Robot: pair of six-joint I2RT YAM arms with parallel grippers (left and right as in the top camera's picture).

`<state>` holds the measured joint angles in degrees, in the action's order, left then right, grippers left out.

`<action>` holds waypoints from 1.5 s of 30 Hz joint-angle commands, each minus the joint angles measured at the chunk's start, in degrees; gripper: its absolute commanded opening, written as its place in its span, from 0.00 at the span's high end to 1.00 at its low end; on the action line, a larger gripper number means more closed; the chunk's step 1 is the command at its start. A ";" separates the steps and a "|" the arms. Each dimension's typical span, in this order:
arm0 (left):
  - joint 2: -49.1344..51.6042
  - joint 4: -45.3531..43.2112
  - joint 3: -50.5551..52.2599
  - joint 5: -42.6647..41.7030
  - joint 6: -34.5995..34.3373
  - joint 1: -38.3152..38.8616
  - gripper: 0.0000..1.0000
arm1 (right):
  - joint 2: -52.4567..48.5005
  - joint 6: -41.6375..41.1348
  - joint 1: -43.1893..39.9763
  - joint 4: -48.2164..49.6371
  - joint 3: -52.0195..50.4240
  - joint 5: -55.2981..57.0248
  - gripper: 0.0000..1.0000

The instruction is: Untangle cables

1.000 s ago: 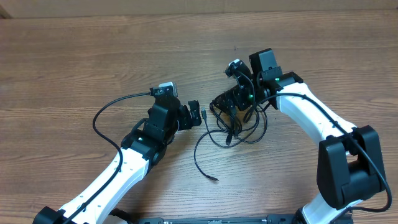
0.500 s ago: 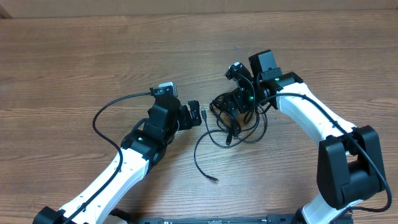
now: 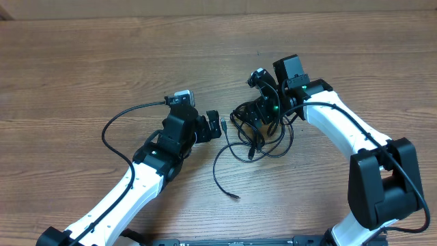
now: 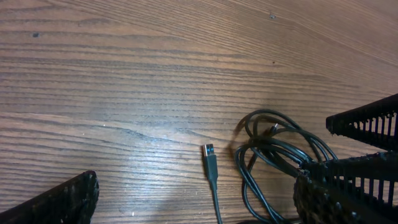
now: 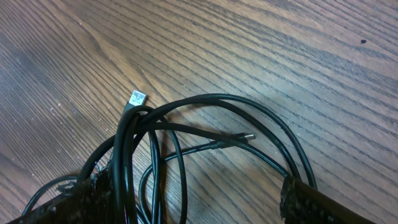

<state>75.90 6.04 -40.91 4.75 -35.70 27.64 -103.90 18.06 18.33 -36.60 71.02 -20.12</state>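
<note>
Showing little progress, the cables [image 3: 254, 140] lie clumped on the table [image 3: 102, 61] between the arms; left jaws gape empty around a loose plug [image 4: 209, 152], right jaws stand open astride the clump.

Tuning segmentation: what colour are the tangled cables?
Black; the cables show best in the right wrist view.

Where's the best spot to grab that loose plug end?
Probably the straight cord just behind the plug, coming down from above with the open left gripper. It lies flat on bare wood, apart from the tangled loops, so it could be straddled cleanly.
</note>
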 commanded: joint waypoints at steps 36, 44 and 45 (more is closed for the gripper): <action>0.33 -0.02 -0.39 -0.31 -0.33 -0.24 0.00 | -2.78 1.84 3.58 2.27 -0.59 2.05 0.96; 0.33 -0.02 -0.39 -0.31 -0.33 -0.24 0.01 | -2.73 1.20 3.58 1.20 0.55 2.05 0.96; 0.33 -0.02 -0.39 -0.31 -0.33 -0.24 0.00 | -2.73 0.79 3.56 0.50 1.14 2.05 0.96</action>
<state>75.90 6.04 -40.91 4.75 -35.70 27.64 -106.26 19.66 21.85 -34.79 71.02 -18.63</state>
